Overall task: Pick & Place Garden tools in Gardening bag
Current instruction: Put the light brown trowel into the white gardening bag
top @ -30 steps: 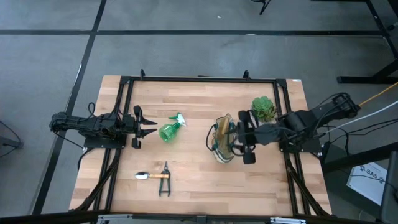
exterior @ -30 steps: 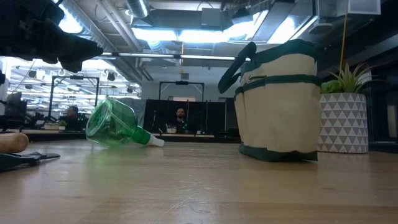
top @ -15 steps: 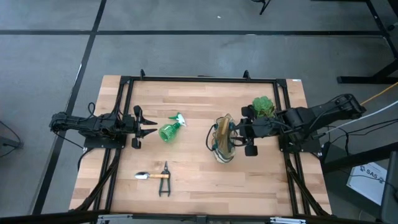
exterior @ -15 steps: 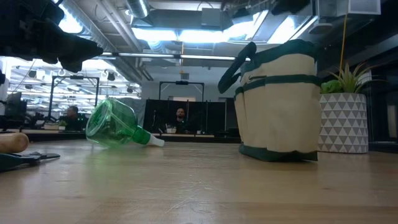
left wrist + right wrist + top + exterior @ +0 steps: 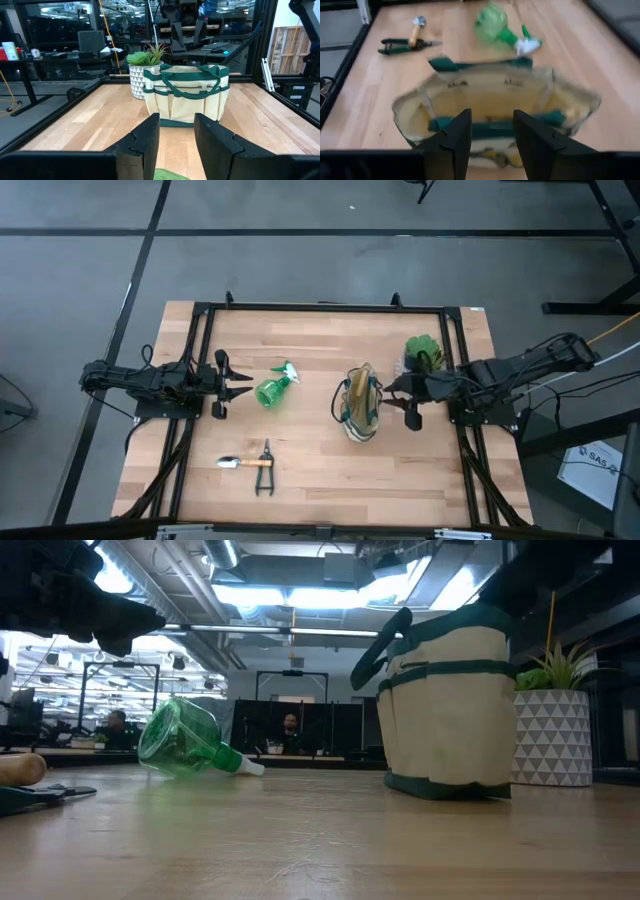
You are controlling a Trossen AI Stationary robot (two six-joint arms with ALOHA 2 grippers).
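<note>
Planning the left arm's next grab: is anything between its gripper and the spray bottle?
Nothing visible. The left gripper, open, sits just beside the spray bottle, which lies on its side on bare table. The gardening bag stands farther along the same line, beyond the bottle.

Grey floor (image 5: pixel 80 270), bright ceiling lights (image 5: pixel 260 595)

Arms: dark, jointed, cables looped alongside
Left gripper (image 5: pixel 243 383): two black, blocky fingers
Right gripper (image 5: pixel 399 398): black, matching
</note>
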